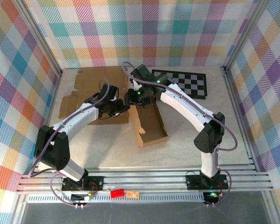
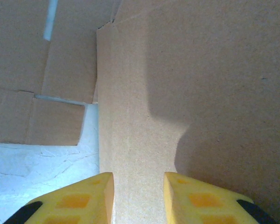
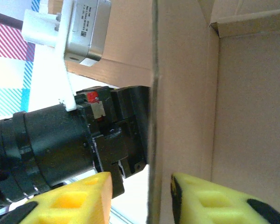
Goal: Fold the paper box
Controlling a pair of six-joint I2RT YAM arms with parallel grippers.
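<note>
Box (image 1: 151,128) sits in the middle of the surface (image 1: 107,149), half made; its near part stands up with raised sides, while a flat sheet (image 1: 91,86) of flaps lies spread toward the back left, apparently the same piece of card; both arms reach in to where the raised part and the sheet meet, which I take to be the place of the step in hand. Right claw (image 3: 140,181) straddles a wall (image 3: 153,116) seen edge-on, one yellow finger on the inner side of the box and one outside, with a gap showing on each side of the card; so it is spread, not pinching, placed to catch the wall and hold it upright. Left claw (image 2: 139,184) faces a broad card panel from close by, its fingers part way apart with card across the gap; whether the pads press anything I cannot tell; it is probably there to brace the panel from outside, so the wall has something to fold against. From the right wrist, the left arm (image 3: 51,140) shows just beyond the wall, so the two claws seem to work opposite faces of one panel, very near each other. A checkerboard (image 1: 184,83) lies at the back, just beyond the arms, and plays no part in the fold. By my judgement the fold is about halfway; the spread flaps are not yet raised or tucked.
</note>
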